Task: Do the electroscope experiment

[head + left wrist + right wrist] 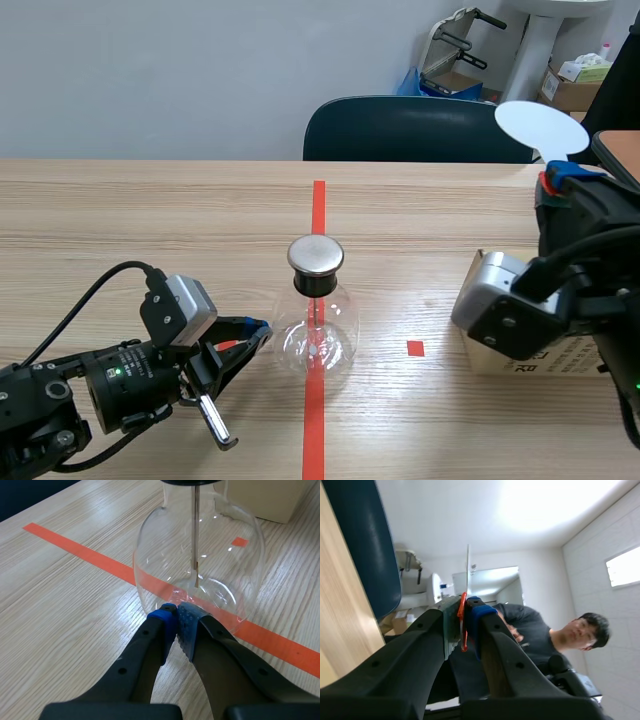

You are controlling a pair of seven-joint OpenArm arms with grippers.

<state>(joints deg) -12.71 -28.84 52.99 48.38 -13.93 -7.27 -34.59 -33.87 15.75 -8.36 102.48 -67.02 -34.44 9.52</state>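
**Flask at the left claw's tips, disc held aloft by the right**

The counter (pixel 150 210) carries a cardboard box (pixel 265 497), which stands beyond the flask as seen from the left claw. It also carries the electroscope (pixel 317 335), a round clear flask with a thin rod hanging inside from a metal cap (pixel 315 255).

I judge the flask light, rigid, slippery and breakable (thin glass, a rounded wall, nothing to bite on). A grip on the bulb looks unwise, and the neck under the cap is the sounder hold. A push low on the wall would likely slide it.

The flask stands directly ahead of the left claw (pixel 177 619). That claw's fingers are pressed together on nothing, and the pads meet at the flask's lower wall; whether they touch it, I cannot tell.

The white disc (pixel 540 128) looks thin and stiff. The right claw (pixel 463 615) pinches it by an orange-red piece at its base, with the disc's edge rising ahead of the fingers. That claw is raised off the counter, well apart from the electroscope.
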